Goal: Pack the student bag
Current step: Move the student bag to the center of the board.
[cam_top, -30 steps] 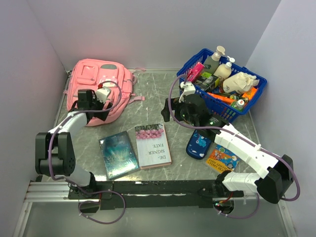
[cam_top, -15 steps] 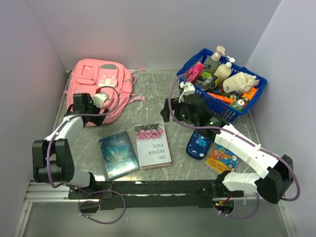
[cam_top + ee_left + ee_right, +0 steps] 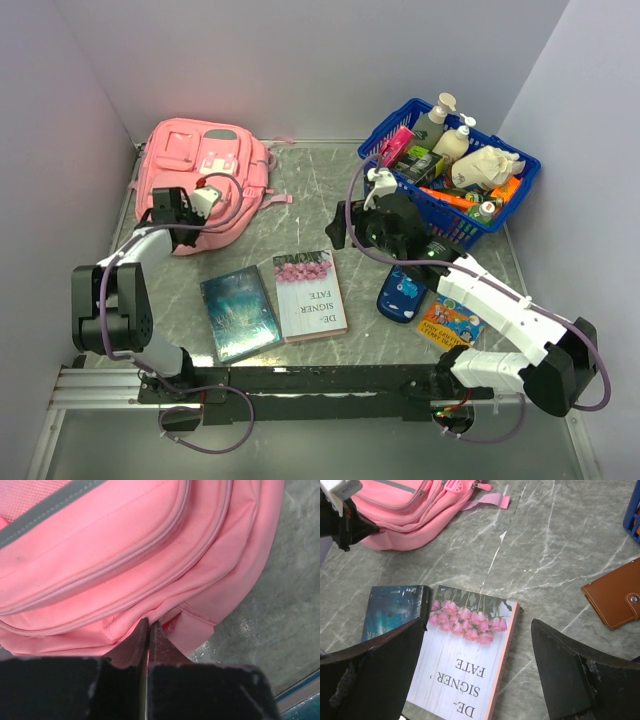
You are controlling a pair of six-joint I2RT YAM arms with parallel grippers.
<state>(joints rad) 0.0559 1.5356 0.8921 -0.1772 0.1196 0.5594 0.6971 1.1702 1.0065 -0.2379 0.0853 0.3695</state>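
Lying flat in the far left corner of the table, front pockets facing up, the student bag looks like a soft, floppy thing. It is light padded fabric with no stiffness, so I'd expect it to sag and slide rather than lift cleanly. The sensible places to take hold are a zip pull, the seam along the main zip or a strap. A pinch on loose cloth would probably just drag the whole bag across the smooth marble-look top.

The left gripper is at the bag's near edge, its jaws clenched tight together against the seam. I cannot tell whether a zip pull or a fold of fabric is nipped between them.

Nearer the arms lie a dark blue book and a white book with roses, side by side. The right gripper hangs above them with jaws spread wide, holding nothing. Beyond it, well apart from the bag, stands a crowded blue basket.
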